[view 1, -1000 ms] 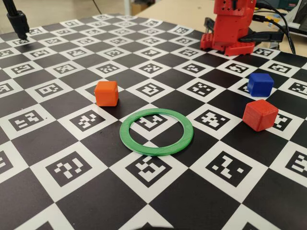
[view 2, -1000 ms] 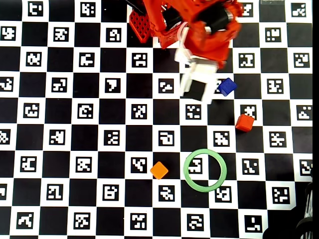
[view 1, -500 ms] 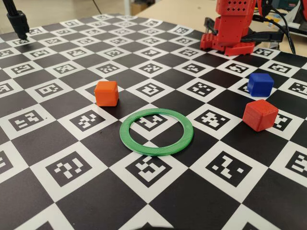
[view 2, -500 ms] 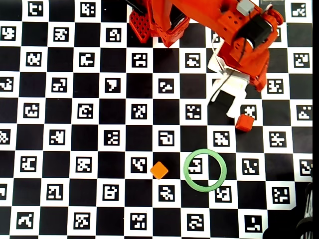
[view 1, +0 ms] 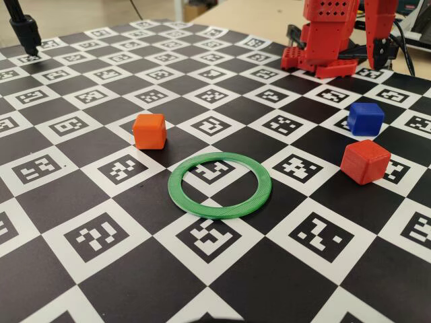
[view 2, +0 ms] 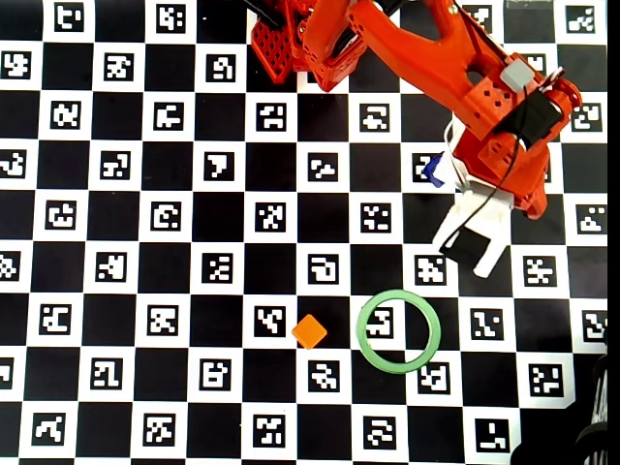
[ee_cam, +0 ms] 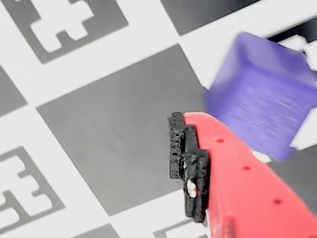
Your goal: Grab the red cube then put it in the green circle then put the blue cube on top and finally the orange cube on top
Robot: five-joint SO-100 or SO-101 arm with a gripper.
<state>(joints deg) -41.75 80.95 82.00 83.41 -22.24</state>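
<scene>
Red cube (view 1: 365,161) sits on the checkered counter (view 1: 87,188) to the right of the green circle (view 1: 219,184) in the fixed view, well apart from it, with the blue cube (view 1: 365,118) just behind it and the orange cube (view 1: 149,130) off on the ring's far left. Nothing is stacked and the ring's centre is bare, so the step in hand looks to be the first reach for the red cube. In the overhead view the arm's forearm and its white wrist piece cover the spot where the red cube lies, so the cube is hidden there; only a corner of the blue cube (view 2: 438,170) shows beside the arm. The tool (ee_cam: 198,173) shows in the wrist view as one red finger with a black pad, the blue cube (ee_cam: 262,99) blurred close by it; the other finger is out of frame, so I cannot tell how wide the tool stands, and nothing shows in its hold. To do this step well, I would judge that the tool should pass clear of the blue cube, centre over the red one with its fingers spread wider than the cube, square up to two flat faces, come down low and close only then. The chief risk is knocking the blue neighbour or nudging the red cube askew.
</scene>
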